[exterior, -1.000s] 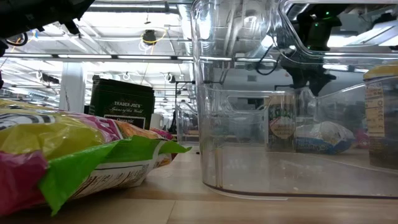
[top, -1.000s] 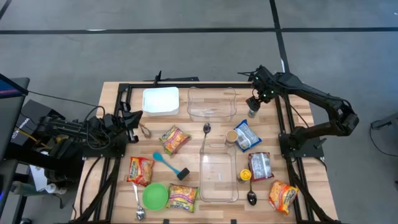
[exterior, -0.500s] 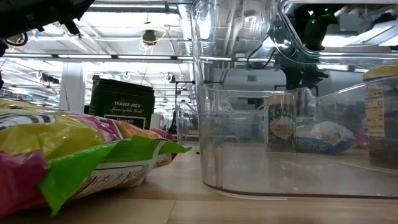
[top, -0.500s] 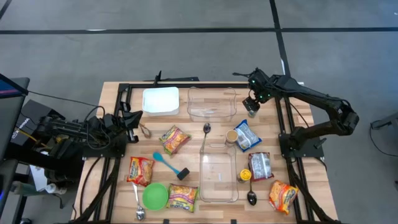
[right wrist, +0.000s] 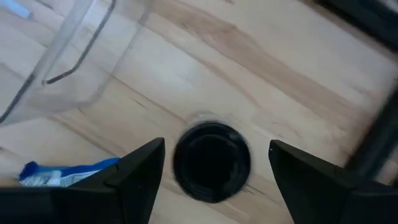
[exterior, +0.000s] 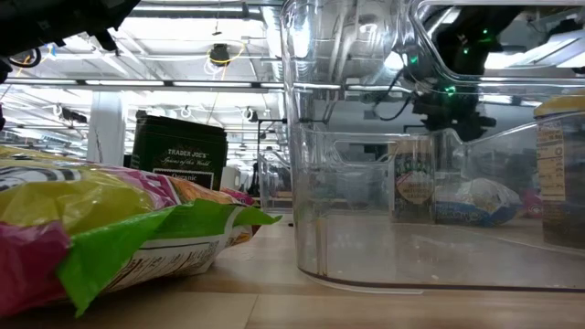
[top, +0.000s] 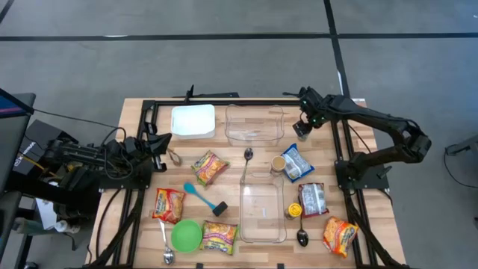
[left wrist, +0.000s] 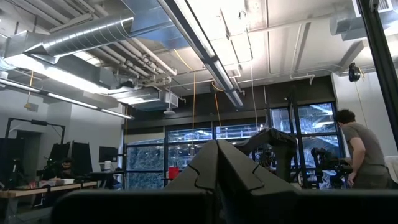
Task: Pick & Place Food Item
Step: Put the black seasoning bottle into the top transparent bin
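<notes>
Approach step: right gripper (top: 301, 128) hovers with fingers spread over a dark-lidded jar (right wrist: 211, 162) on the table, beside the far clear bin (top: 254, 124). Nothing held. Next likely: lower straight, close around the lid. Wrist view shows the jar centred between the fingers; high view partly hides it. Left gripper (top: 160, 142) parked at the left edge, clenched

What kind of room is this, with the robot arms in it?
Probably a robotics lab or workshop. The wooden table holds practice food packets like the noodle pack, the ceiling has bare ducts, and a person works at equipment behind.
</notes>
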### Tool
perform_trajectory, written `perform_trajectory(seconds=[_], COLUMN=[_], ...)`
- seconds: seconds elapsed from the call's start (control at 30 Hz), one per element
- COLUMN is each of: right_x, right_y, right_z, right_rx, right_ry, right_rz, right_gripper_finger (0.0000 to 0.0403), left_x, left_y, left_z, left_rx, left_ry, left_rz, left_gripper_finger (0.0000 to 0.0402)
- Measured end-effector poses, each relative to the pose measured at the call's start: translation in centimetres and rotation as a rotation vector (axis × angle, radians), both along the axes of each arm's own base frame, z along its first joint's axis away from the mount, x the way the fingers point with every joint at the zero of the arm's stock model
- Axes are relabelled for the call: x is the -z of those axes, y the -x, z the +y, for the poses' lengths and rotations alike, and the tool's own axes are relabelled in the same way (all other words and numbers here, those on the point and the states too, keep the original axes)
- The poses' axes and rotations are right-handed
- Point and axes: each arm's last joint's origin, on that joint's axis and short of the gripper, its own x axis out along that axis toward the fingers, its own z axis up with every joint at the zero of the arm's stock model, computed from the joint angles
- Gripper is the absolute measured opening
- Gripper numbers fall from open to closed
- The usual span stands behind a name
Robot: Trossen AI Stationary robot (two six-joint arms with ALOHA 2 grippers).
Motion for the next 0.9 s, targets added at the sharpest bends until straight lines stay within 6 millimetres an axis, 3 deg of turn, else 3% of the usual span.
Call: perform_trajectory(seconds=[0.57, 0.9], right_x=[3.5, 3.6], right_y=[0.6, 0.4], right_z=[0.4, 0.3], right_rx=[0.001, 0.001], right_ry=[-0.006, 0.010], right_rz=[-0.013, -0.031], right_gripper_finger=[0.0282, 0.0281], left_x=[0.0, 0.0], left_y=[0.0, 0.0], left_z=[0.0, 0.0], left_rx=[0.000, 0.000], left_ry=[0.000, 0.000], left_rz=[0.000, 0.000], left_gripper_finger=[0.0000, 0.0000])
